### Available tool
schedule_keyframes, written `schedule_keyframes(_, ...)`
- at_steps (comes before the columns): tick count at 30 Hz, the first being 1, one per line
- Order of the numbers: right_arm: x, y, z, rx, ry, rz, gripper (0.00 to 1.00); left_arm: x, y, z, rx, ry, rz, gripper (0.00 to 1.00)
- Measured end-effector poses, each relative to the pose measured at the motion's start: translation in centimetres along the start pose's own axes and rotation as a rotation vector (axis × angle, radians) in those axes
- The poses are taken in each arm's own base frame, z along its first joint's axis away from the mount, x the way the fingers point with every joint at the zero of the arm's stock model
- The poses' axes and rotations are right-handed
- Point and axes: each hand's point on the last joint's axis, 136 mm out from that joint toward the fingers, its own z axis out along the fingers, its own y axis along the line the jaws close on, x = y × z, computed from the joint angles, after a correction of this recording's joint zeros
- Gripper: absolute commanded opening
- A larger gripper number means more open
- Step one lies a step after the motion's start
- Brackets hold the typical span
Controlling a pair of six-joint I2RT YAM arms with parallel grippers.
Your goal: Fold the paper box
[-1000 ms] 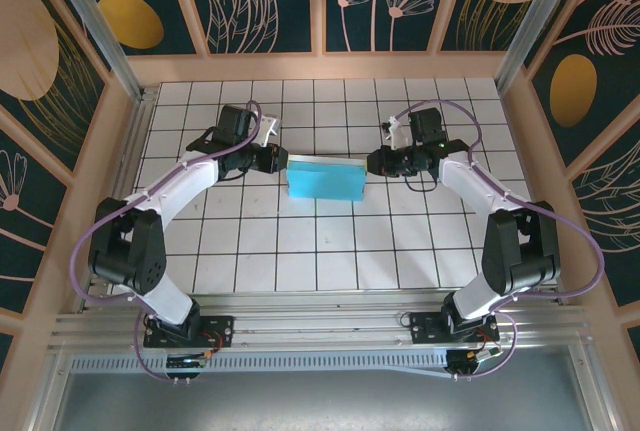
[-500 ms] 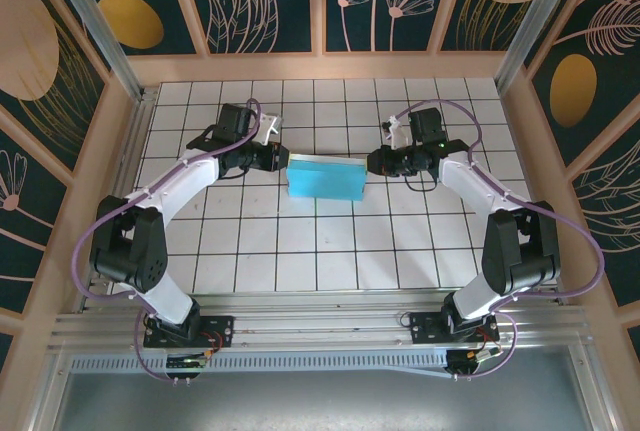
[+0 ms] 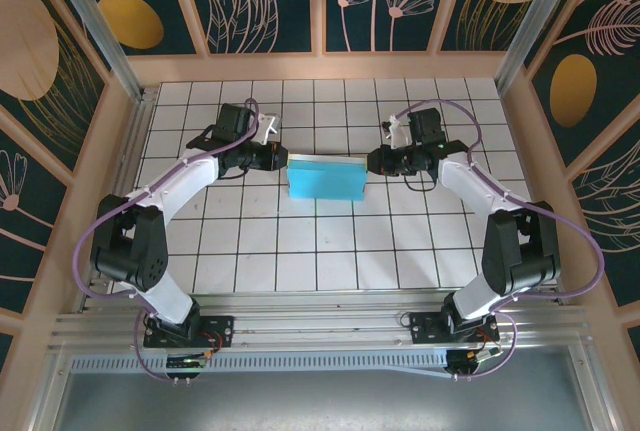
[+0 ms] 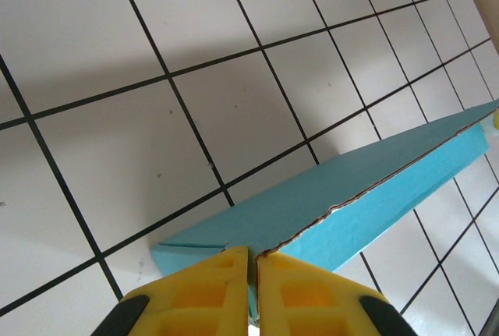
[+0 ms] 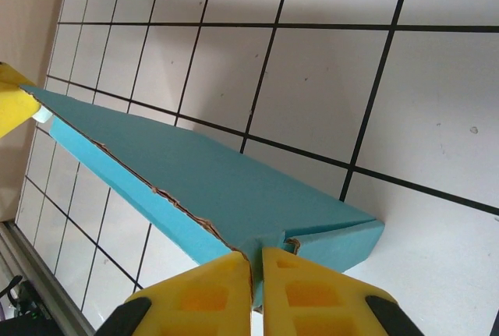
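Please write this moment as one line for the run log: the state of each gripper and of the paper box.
left gripper: shut on paper box left end | right gripper: shut on paper box right end | box: turquoise, between both grippers over tiled table

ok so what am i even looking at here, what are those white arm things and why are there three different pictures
Those are two robot arms bolted at the near edge of a tiled table. The wide picture comes from a fixed camera above and behind them. The other two come from small cameras on the wrists, so each shows its own yellow fingers up close.

Between the arms sits a turquoise paper box, which they are meant to fold. The left gripper is shut on one end of it, with the card edge pinched between the fingers. The right gripper is shut on the opposite end in the same way. In the wrist views the box looks like a long, flattened blue wedge with a rough seam along its top.
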Motion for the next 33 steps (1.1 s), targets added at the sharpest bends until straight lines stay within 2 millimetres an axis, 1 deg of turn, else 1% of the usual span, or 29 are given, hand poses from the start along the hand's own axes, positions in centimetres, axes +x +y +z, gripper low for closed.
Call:
schedule_keyframes(9,-0.3,-0.2,0.2,0.016,-0.019,0.0,0.1,0.2,0.1,0.2,0.025,-0.008,-0.018,0.1)
schedule_keyframes(15,-0.4,-0.4,0.2,0.053,-0.031,-0.018,0.1,0.1,0.0,0.4,0.04,-0.026,-0.024,0.1)
schedule_keyframes(22,-0.3,-0.7,0.1,0.102,-0.041,-0.048,0.09,0.5,-0.3,0.7,0.079,-0.031,-0.036,0.11)
schedule_keyframes(26,0.0,-0.7,0.2,0.123,-0.055,-0.071,0.09,0.9,-0.3,0.7,0.094,-0.04,-0.044,0.14)
schedule_keyframes(30,0.4,-0.7,0.2,0.131,-0.076,-0.088,0.1,1.9,-0.4,0.8,0.116,-0.035,-0.071,0.18)
schedule_keyframes(33,0.5,-0.7,0.0,0.136,-0.089,-0.098,0.1,2.0,-0.6,0.7,0.128,-0.042,-0.083,0.22)
